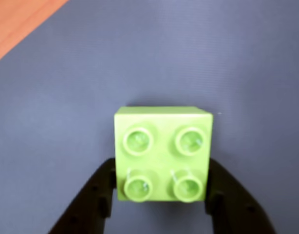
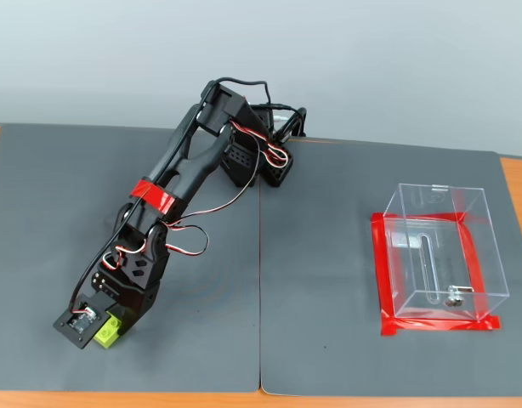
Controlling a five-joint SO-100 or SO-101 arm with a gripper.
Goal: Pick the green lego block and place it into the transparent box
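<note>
Grasp step in hand: the black claw (image 1: pixel 161 195) is closing against both sides of the small lime-green studded plastic brick (image 1: pixel 163 152), sitting on the grey mat at the fixed view's lower left. Next: lifting and carrying it to the clear plastic box (image 2: pixel 439 255), well apart.

Dark grey mats (image 2: pixel 329 340) on seemingly wooden orange table (image 2: pixel 516 183), plain pale wall (image 2: pixel 371 59) behind.

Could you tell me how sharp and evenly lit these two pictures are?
Wrist view: soft and slightly blurred, green lego block evenly lit, gripper fingers dark; fixed view: sharp, even light, faint reflections on the transparent box.
</note>
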